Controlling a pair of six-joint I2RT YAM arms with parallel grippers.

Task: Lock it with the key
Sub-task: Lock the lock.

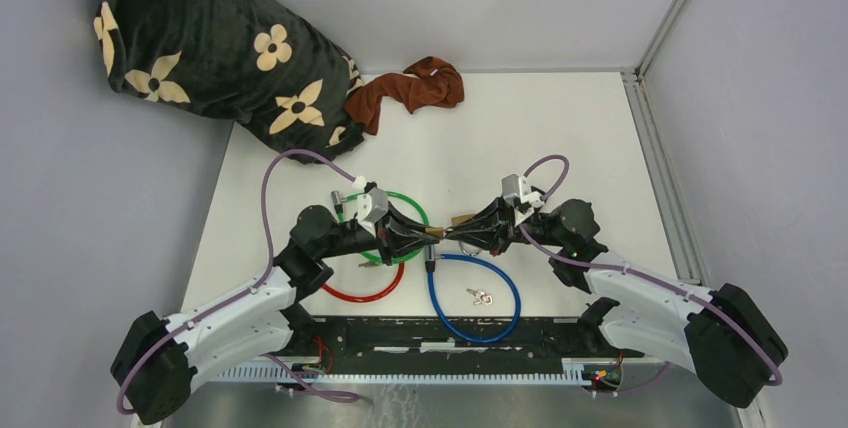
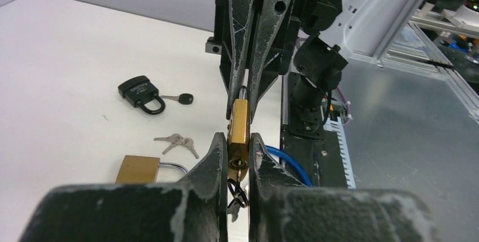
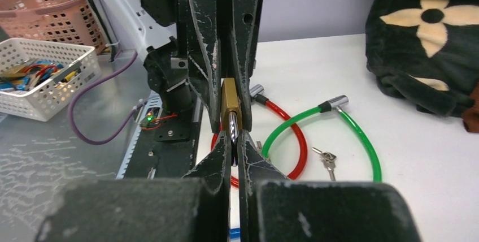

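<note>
padlock (image 2: 239,123): middle of top view, above desk (image 1: 560,148); long axis left-right; shackle (image 3: 232,132) end rightward | left claw (image 2: 237,154): clenched on brass body | right claw (image 3: 233,140): clenched on shackle

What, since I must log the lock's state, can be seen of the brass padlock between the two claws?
The small rectangular brass padlock is held in the air between the arms. The left claw pinches its yellow metal body; the right claw is shut on its silver shackle. A dark ring dangles below its keyhole end; whether a key is inserted cannot be told.
</note>
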